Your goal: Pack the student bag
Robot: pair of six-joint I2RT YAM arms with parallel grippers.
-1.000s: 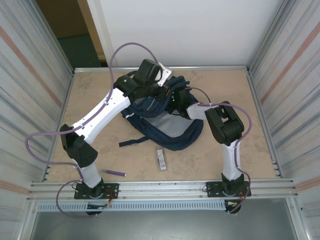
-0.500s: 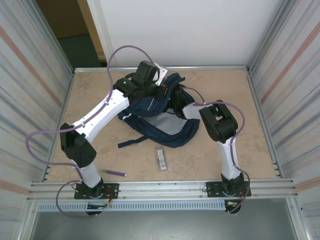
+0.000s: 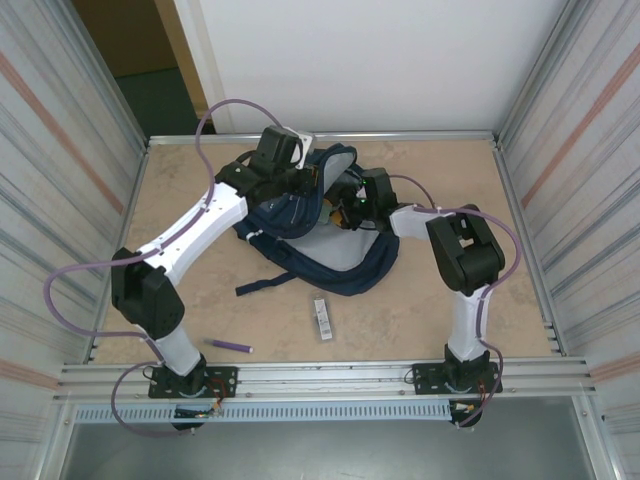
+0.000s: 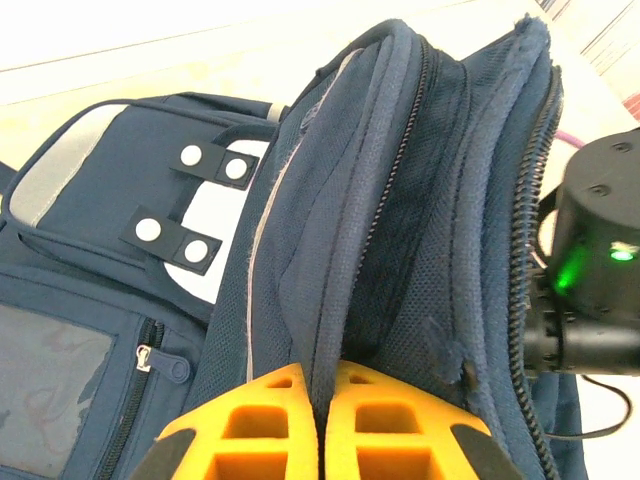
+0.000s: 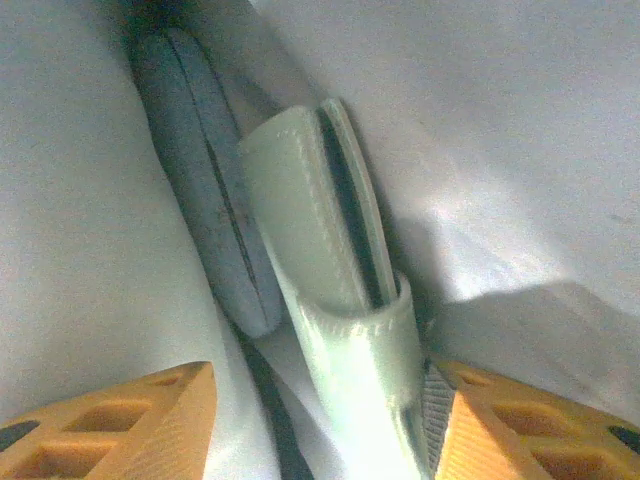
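Student bag (image 3: 350, 275): lying toward the far middle of the table (image 3: 450, 190), between the two arms, with its mouth turned toward the right arm. Navy outer fabric, zip tracks and a front pocket with a clear panel show in the left wrist view.

Left gripper (image 4: 320, 390): fingers together, clamped on the fabric rim of the student bag beside the zip and holding that edge up. The compartment mouth gapes as a result.

Right gripper (image 5: 325, 388): inside the compartment, against pale lining, fingers apart and gripping nothing. A pale green sleeve-like item (image 5: 330, 300) lies between the fingers and close to the right-hand one; whether it touches cannot be told. A grey-blue oblong item (image 5: 205, 200) lies just beside it, deeper in.

Loose items: a small grey rectangular object (image 3: 321, 318) rests on the table near the bag's near edge. A purple pen (image 3: 231, 345) lies further left, close to the left arm's base. Both are outside the bag.

Assessment: packing is part done. At least two items appear to be in the compartment; the two loose items have yet to go in, and the zip stands open.
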